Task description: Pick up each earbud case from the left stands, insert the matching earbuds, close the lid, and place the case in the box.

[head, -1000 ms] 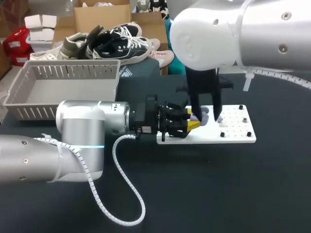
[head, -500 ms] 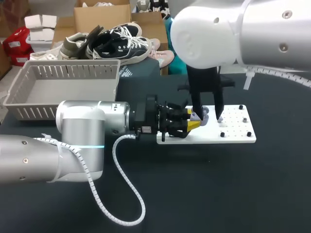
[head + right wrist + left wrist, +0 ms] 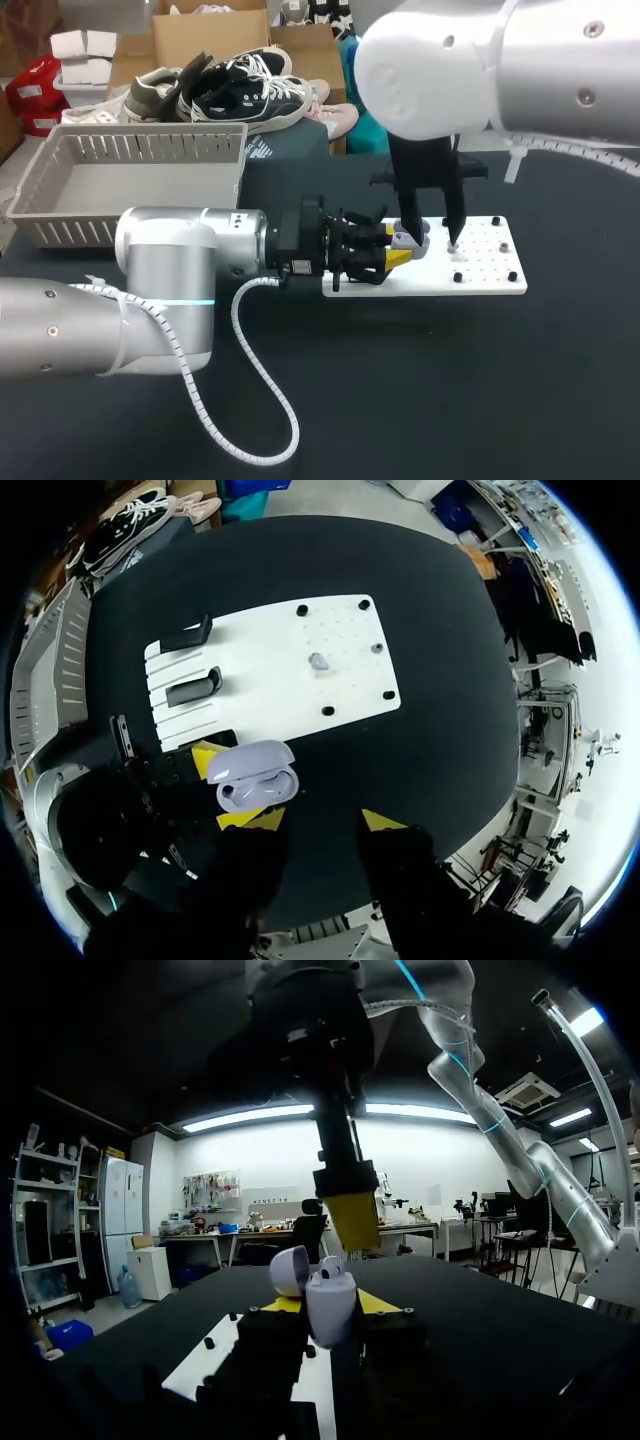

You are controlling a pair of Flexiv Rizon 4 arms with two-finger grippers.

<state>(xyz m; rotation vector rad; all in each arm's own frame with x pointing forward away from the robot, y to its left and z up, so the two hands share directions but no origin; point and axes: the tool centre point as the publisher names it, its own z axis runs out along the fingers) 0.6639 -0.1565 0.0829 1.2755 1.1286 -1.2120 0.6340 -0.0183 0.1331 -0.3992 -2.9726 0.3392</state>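
Note:
My left gripper (image 3: 392, 255) reaches in level from the left and is shut on the body of a pale lavender earbud case (image 3: 412, 240). In the left wrist view the case (image 3: 330, 1310) stands between the yellow tips with its lid (image 3: 290, 1270) flipped open and an earbud (image 3: 330, 1272) seated inside. My right gripper (image 3: 431, 238) hangs fingers-down just above the case and the white board (image 3: 490, 275), open and holding nothing. From the right wrist view the open case (image 3: 255, 780) lies ahead of my right gripper (image 3: 322, 822), and one loose earbud (image 3: 318, 662) rests on the board (image 3: 270, 650).
Two black stands (image 3: 195, 690) sit on the board's left part, both without cases. The grey slatted box (image 3: 130, 180) stands at the back left of the table. A white coiled cable (image 3: 250, 380) trails from my left arm over the black tabletop.
My right gripper has shifted very slightly right. My left arm and the case have stayed still.

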